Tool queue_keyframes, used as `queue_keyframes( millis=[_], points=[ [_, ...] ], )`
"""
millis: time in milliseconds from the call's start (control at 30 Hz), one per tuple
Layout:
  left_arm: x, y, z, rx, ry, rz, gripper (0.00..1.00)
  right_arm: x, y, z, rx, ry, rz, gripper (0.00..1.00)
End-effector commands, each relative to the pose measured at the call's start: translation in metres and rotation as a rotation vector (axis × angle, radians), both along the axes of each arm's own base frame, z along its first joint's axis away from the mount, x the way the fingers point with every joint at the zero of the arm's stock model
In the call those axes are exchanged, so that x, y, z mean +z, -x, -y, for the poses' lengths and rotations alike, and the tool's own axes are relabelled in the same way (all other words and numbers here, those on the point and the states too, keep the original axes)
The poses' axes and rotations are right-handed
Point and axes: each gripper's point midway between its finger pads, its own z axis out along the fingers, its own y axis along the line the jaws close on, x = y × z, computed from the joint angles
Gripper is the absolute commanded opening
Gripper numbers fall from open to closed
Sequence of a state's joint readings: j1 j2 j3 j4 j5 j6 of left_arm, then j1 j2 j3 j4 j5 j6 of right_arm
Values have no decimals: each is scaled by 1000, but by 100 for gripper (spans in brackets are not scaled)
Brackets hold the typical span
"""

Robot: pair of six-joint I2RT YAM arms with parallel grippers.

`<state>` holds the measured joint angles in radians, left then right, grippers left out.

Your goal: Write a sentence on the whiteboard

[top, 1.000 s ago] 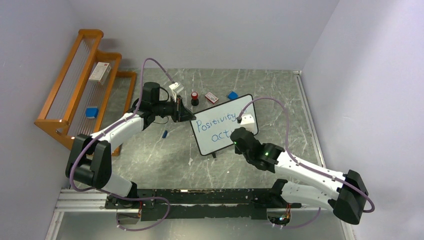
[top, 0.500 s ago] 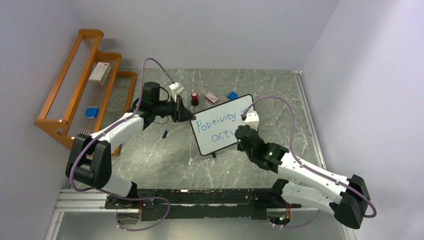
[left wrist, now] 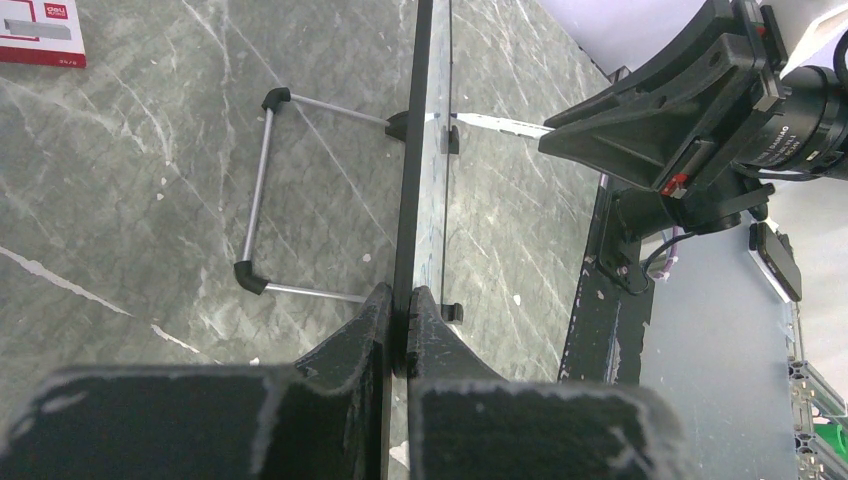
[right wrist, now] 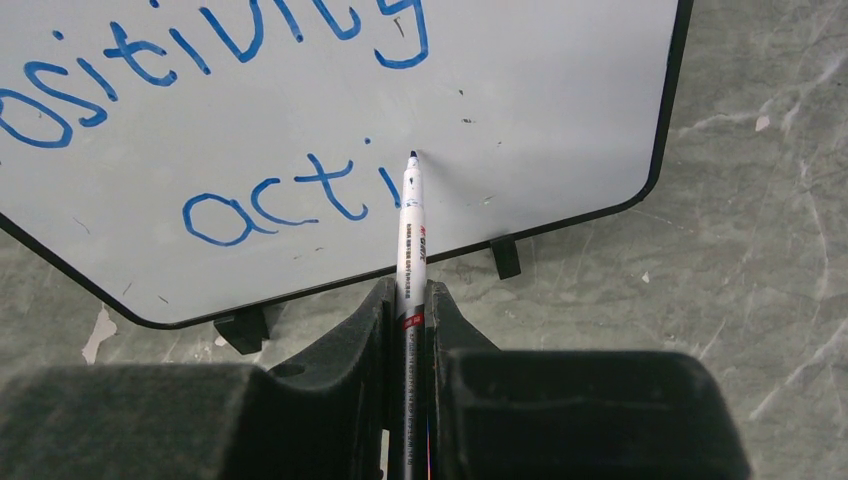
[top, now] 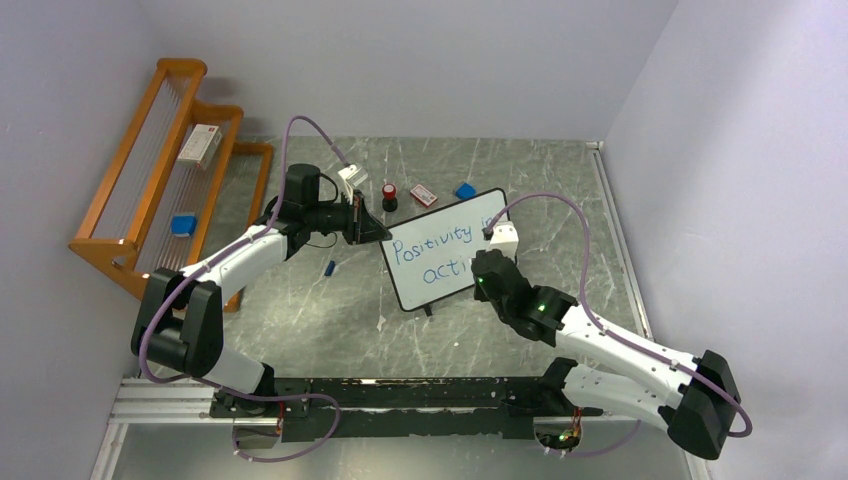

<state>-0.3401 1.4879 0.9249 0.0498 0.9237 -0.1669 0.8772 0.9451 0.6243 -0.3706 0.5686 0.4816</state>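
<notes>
Your right gripper is clenched on a marker pen. The white barrel runs straight out ahead of the jaws. Its dark tip is at the face of the whiteboard; you cannot tell from here whether it touches or sits just off the gloss. The tip is just to the right of the last stroke of the lower line, which so far reads "acti". Above and left of it runs the upper line of the sentence, in blue, beginning "Positivity". The board's rounded lower corner and two small black feet lie close beyond your fingers, resting on the grey marbled table.

Your left gripper is closed on the whiteboard's thin black frame, pinching that edge between both fingers, with the board seen edge-on running directly away from the jaws. To the left of that edge, behind the board, its wire stand is folded out on the table. Further out on the same side lies a red-and-white box.

Beyond the board's far edge sit a red-capped item and a small blue block. A small blue piece lies on the table below your left wrist. A wooden rack stands well apart at the left wall.
</notes>
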Motion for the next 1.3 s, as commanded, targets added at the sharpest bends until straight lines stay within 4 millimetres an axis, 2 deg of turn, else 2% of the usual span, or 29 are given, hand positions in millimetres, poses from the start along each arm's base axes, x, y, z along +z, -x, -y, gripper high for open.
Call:
queue_keyframes(
  millis=[0,300,567,833,1267],
  points=[
    [-31,-4,-9,49,-97,-46,5,2,-5,-2,-1,-9,18,0],
    [-31,-4,-9,49,-97,-46,5,-5,-7,-2,0,-2,1,0],
    [-31,-5,-9,50,-97,-46,5,-8,-1,-3,24,-3,-31,0],
    [-32,-4,-10,50,-99,-47,5,-20,6,0,20,12,-77,0],
    [-32,-4,-10,50,-101,-45,5,-25,7,8,-22,32,-96,0]
  ],
)
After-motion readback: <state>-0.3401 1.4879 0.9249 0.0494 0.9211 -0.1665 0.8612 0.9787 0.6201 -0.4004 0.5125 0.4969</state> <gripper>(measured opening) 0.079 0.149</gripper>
